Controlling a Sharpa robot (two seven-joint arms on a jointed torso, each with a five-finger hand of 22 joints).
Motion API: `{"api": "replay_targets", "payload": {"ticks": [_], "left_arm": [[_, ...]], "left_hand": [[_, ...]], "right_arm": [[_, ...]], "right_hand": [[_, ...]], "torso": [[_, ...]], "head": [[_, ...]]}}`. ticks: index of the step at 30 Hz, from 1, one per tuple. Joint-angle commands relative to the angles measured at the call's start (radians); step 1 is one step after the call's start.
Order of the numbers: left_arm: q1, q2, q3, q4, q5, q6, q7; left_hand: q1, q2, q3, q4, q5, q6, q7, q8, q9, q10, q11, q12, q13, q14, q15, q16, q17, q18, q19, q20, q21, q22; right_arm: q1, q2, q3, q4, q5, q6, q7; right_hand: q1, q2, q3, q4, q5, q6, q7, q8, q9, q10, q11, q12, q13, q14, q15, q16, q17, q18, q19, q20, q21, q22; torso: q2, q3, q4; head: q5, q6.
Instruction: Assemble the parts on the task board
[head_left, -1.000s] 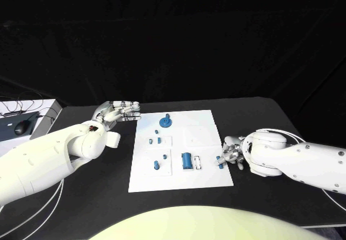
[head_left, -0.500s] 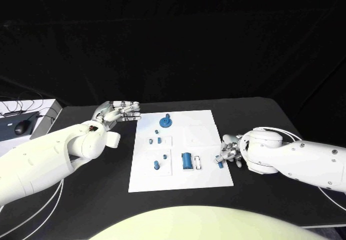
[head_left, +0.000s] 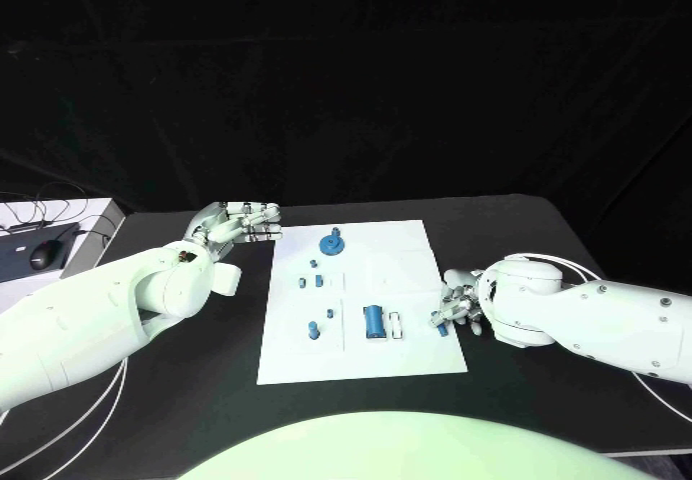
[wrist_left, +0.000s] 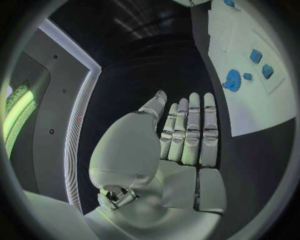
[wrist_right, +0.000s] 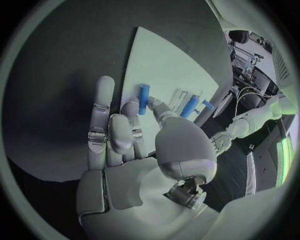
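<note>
The white task board (head_left: 411, 360) lies in the middle of the black table (head_left: 548, 225), long side running near to far. On its far part stands a blue gear-shaped part (head_left: 332, 243) with a small knob on top; nearer, on the board's left half, lie two small blue blocks (head_left: 309, 281) side by side, another small piece (head_left: 315, 264) just beyond them, and two more small blue pieces (head_left: 319, 321) closer in. Near the board's middle a larger blue cylinder (head_left: 374, 320) lies beside a thin white-framed slot (head_left: 397, 324). At the board's right edge a short blue peg (head_left: 440, 323) rests on the plate, and the right hand (head_left: 462, 305) sits right at it: in the right wrist view the thumb and one fingertip (wrist_right: 154, 104) meet at the peg's end while of the other fingers one stands straight and the middle ones are curled, though whether the peg is truly pinched or only touched I cannot tell. The left hand (head_left: 238, 222) hovers off the board's far left corner, over bare table, holding nothing, its fingers (wrist_left: 190, 130) straight and close together. No writing or labels can be read on the board or parts.
</note>
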Motion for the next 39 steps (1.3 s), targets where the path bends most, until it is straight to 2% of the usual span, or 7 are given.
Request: {"api": "replay_targets", "payload": {"ticks": [1, 4, 9, 12, 13, 21, 39], "left_arm": [[-0.001, 0.000, 0.000, 0.003, 0.003, 0.018, 0.007], [-0.001, 0.000, 0.000, 0.003, 0.003, 0.018, 0.007], [-0.001, 0.000, 0.000, 0.003, 0.003, 0.018, 0.007], [-0.001, -0.001, 0.000, 0.003, 0.003, 0.017, 0.007], [-0.001, -0.001, 0.000, 0.003, 0.003, 0.017, 0.007], [-0.001, -0.002, 0.000, 0.003, 0.003, 0.017, 0.007], [-0.001, -0.002, 0.000, 0.003, 0.003, 0.019, 0.007]], "left_hand": [[-0.005, 0.009, 0.000, 0.009, 0.000, 0.000, 0.002, 0.002, 0.000, -0.005, -0.003, -0.002, 0.000, -0.001, 0.000, -0.001, 0.001, -0.008, 0.009, 0.000, 0.004, -0.001], [-0.007, 0.010, -0.001, 0.011, -0.001, 0.000, 0.002, 0.002, 0.000, -0.005, -0.003, -0.002, 0.000, -0.001, 0.000, -0.001, 0.002, -0.008, 0.008, 0.000, 0.004, -0.002], [-0.007, 0.010, -0.001, 0.011, -0.001, 0.000, 0.002, 0.002, 0.000, -0.005, -0.003, -0.002, 0.000, -0.001, 0.000, -0.001, 0.002, -0.008, 0.008, 0.000, 0.004, -0.002], [-0.007, 0.010, -0.001, 0.011, -0.001, 0.000, 0.002, 0.002, 0.000, -0.005, -0.003, -0.002, 0.000, -0.001, 0.000, -0.001, 0.002, -0.008, 0.008, 0.000, 0.004, -0.002], [-0.005, 0.010, 0.000, 0.011, 0.000, 0.000, 0.002, 0.002, 0.000, -0.005, -0.003, -0.002, 0.000, -0.001, 0.000, -0.001, 0.002, -0.008, 0.008, 0.000, 0.004, -0.002], [-0.004, 0.011, 0.000, 0.011, 0.000, 0.000, 0.002, 0.002, 0.000, -0.005, -0.003, -0.002, 0.000, -0.001, 0.000, -0.001, 0.002, -0.008, 0.009, 0.000, 0.004, -0.002], [-0.003, 0.010, 0.001, 0.010, 0.000, 0.000, 0.002, 0.002, 0.000, -0.005, -0.003, -0.002, 0.000, -0.001, 0.000, -0.001, 0.002, -0.008, 0.009, 0.000, 0.004, -0.002]], "right_arm": [[-0.018, 0.000, -0.013, -0.014, 0.014, 0.034, -0.024], [-0.018, 0.000, -0.013, -0.016, 0.027, 0.031, -0.019], [-0.019, -0.003, -0.013, -0.014, 0.080, 0.016, -0.003], [-0.019, -0.007, -0.013, -0.011, 0.115, 0.005, 0.004], [-0.019, -0.009, -0.013, -0.009, 0.128, 0.001, 0.005], [-0.009, -0.025, -0.012, 0.011, 0.189, -0.035, 0.007], [0.035, -0.036, -0.006, 0.067, 0.274, -0.071, -0.002]], "right_hand": [[-0.009, -0.006, 0.104, -0.088, 0.006, -0.018, 0.007, -0.061, -0.313, -0.012, 0.002, -0.009, -0.010, 0.000, 0.008, -0.004, 0.004, 0.014, 0.020, 0.010, -0.006, 0.003], [-0.002, 0.000, 0.125, -0.098, 0.010, -0.021, 0.010, -0.062, -0.314, -0.015, 0.002, -0.009, -0.012, 0.000, 0.008, -0.002, 0.007, 0.015, 0.019, 0.011, -0.006, 0.004], [0.011, 0.021, 0.198, -0.136, 0.014, -0.023, 0.012, -0.058, -0.307, -0.018, 0.001, -0.011, -0.018, 0.000, 0.007, -0.003, 0.009, 0.018, 0.017, 0.010, -0.003, 0.011], [0.013, 0.027, 0.223, -0.154, 0.024, -0.023, 0.013, -0.053, -0.296, -0.017, 0.001, -0.009, -0.019, 0.000, 0.007, -0.003, 0.010, 0.019, 0.016, 0.009, 0.000, 0.018], [0.002, 0.029, 0.233, -0.166, 0.023, -0.027, 0.012, -0.049, -0.282, -0.016, 0.001, -0.008, -0.022, 0.001, 0.008, -0.003, 0.011, 0.020, 0.013, 0.010, 0.003, 0.025], [0.002, 0.021, 0.214, -0.173, 0.025, -0.025, 0.007, -0.042, -0.262, -0.015, -0.001, -0.001, -0.022, 0.001, 0.007, -0.007, 0.011, 0.020, 0.009, 0.010, 0.006, 0.037], [0.005, 0.012, 0.175, -0.156, 0.024, -0.019, 0.004, -0.046, -0.264, -0.015, -0.002, 0.004, -0.023, 0.002, 0.006, -0.008, 0.012, 0.017, 0.013, 0.009, -0.002, 0.038]], "torso": [[0.000, 0.0001, 0.0003], [0.000, 0.0000, 0.0003], [0.000, -0.0002, 0.0007], [0.001, -0.0002, 0.0003], [0.001, -0.0002, 0.0005], [0.000, 0.0000, 0.0003], [0.000, -0.0005, 0.0007]], "head": [[0.000, 0.000], [-0.001, 0.000], [0.000, 0.000], [0.001, 0.000], [0.001, 0.000], [0.002, 0.000], [0.003, 0.000]]}}
